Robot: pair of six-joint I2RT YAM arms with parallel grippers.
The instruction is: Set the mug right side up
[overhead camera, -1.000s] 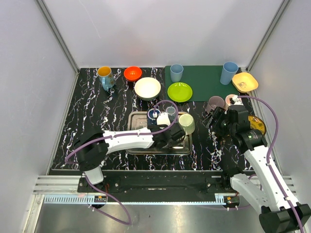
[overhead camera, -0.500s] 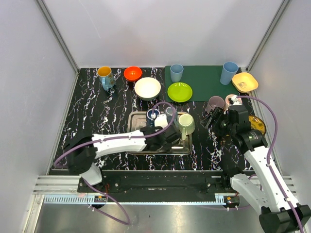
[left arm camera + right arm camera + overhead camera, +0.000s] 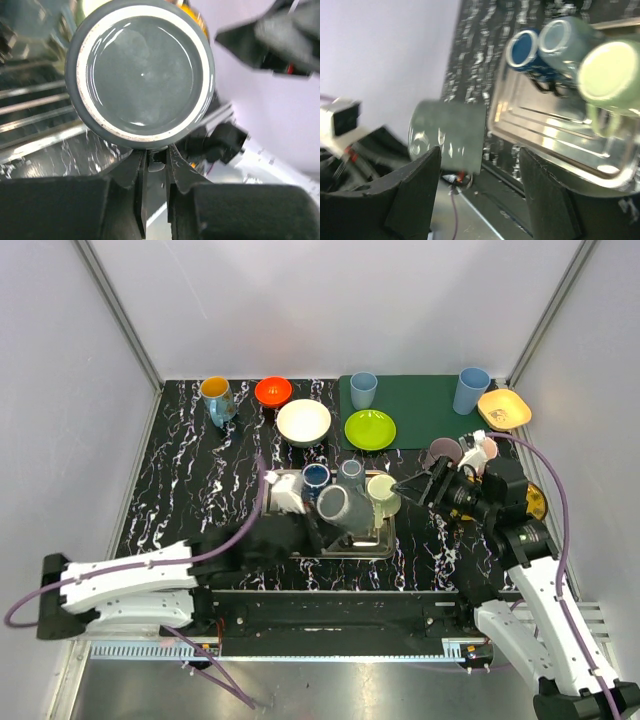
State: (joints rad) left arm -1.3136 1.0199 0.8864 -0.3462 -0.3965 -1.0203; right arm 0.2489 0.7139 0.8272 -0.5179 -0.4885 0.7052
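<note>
1. Reaching in with the left arm (image 3: 130, 580) from the near-left corner of the black marbled surface (image 3: 200, 490), links laid out long and low, wrist at the near side of the metal tray (image 3: 555, 142).
2. Gripping the grey mug (image 3: 335, 505) with the left hand (image 3: 155, 161), fingers (image 3: 176, 175) pinched almost together just under the mug's body, apparently on its handle, though hard to tell.
3. Holding that mug up off the tray floor, over the tray's middle in the top view. Tipped on its side, with the pale-ringed base square to the left wrist camera; not yet upright.
4. Pointing the right hand (image 3: 410, 486) leftward at the tray's right edge, just beside the pale green mug (image 3: 383, 490), fingers spread wide with nothing between them.
5. Leaving the dark blue mug (image 3: 316, 476) and the grey-blue cup (image 3: 351, 470) side by side at the far side of the tray.
6. Against a second ago: swung the left elbow from close beside the tray out to the far left, drew the hand left toward the tray's left side, and closed it down from a wider gap. Raised the grey mug from under the hand into plain view.
7. Also since then: shifted the right hand left, away from the pinkish mug (image 3: 443, 452) toward the tray, keeping the same wide spread.
</note>
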